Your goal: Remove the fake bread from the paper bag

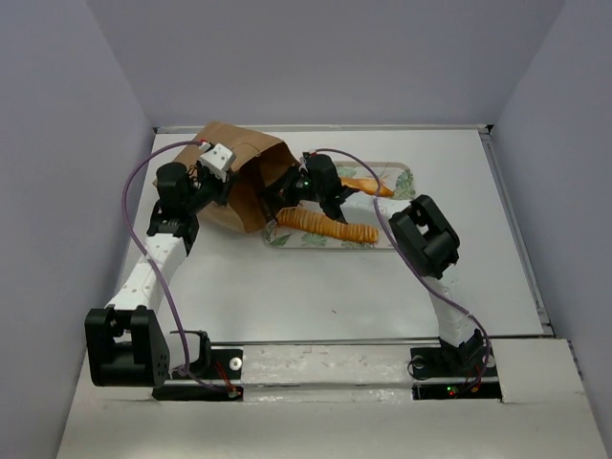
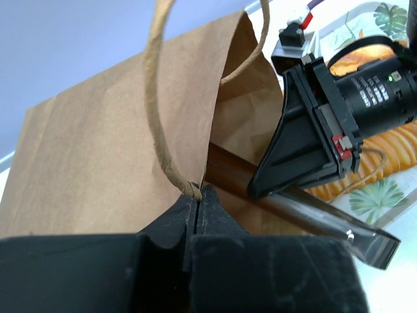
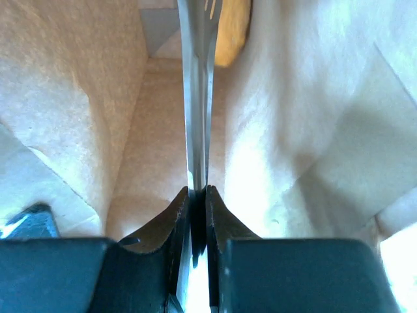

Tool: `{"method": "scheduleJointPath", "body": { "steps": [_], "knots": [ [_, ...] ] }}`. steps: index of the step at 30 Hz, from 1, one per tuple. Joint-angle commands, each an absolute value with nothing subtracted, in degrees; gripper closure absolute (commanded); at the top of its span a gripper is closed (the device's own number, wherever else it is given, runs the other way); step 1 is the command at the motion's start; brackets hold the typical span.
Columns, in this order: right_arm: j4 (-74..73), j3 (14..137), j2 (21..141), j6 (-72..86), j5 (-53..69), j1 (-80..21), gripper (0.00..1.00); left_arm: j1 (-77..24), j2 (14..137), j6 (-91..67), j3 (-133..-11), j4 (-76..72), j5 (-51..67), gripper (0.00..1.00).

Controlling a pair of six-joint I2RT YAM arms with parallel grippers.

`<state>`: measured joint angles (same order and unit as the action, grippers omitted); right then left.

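The brown paper bag [image 1: 234, 163] lies on its side, mouth toward the tray. My left gripper [image 2: 197, 191] is shut on the bag's rim at the base of a cord handle [image 2: 155, 111] and holds the mouth open. My right gripper [image 3: 197, 191] is shut on metal tongs [image 3: 197, 98] that reach into the bag [image 3: 78, 98]. A golden loaf [image 3: 232, 29] lies deep inside, at the tongs' tips. A ribbed stick loaf [image 1: 327, 225] and another orange loaf [image 1: 369, 185] lie on the tray. The right gripper [image 1: 287, 196] is at the bag's mouth.
A white leaf-patterned tray [image 1: 397, 174] sits right of the bag, also in the left wrist view [image 2: 381, 199]. The tongs [image 2: 313, 215] and the right wrist's black body [image 2: 326, 124] cross the bag opening. Purple cables loop over both arms.
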<state>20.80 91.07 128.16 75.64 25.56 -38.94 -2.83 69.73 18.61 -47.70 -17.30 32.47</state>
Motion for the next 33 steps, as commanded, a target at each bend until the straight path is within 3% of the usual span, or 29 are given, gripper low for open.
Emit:
{"method": "scheduleJointPath", "body": {
  "steps": [1,3,6,10,14,20,33],
  "knots": [
    [21.36,90.17,124.45,73.21,25.05,-38.14,0.99,-2.55,67.94,23.11,-50.18,-17.84,36.29,1.00],
    [20.83,92.01,125.41,73.04,26.53,-38.14,0.99,-2.46,68.03,23.64,-50.19,-17.84,38.05,1.00],
    [19.60,94.74,127.00,72.42,27.33,-38.14,0.82,-2.55,68.20,24.43,-50.19,-18.10,39.90,1.00],
    [18.46,96.23,127.53,71.98,27.42,-38.67,0.69,-2.55,68.64,24.43,-50.36,-18.98,40.69,1.00],
    [17.93,96.33,128.32,73.55,28.12,-39.29,0.66,-2.64,69.52,24.61,-50.45,-19.86,42.62,1.00],
    [18.02,97.81,129.63,75.76,30.67,-40.43,0.55,-2.99,71.01,24.52,-50.98,-21.00,42.80,1.00],
    [15.47,102.13,134.03,78.14,28.57,-40.96,0.50,-4.04,69.96,25.66,-49.48,-19.78,45.00,1.00]
  ]
}}
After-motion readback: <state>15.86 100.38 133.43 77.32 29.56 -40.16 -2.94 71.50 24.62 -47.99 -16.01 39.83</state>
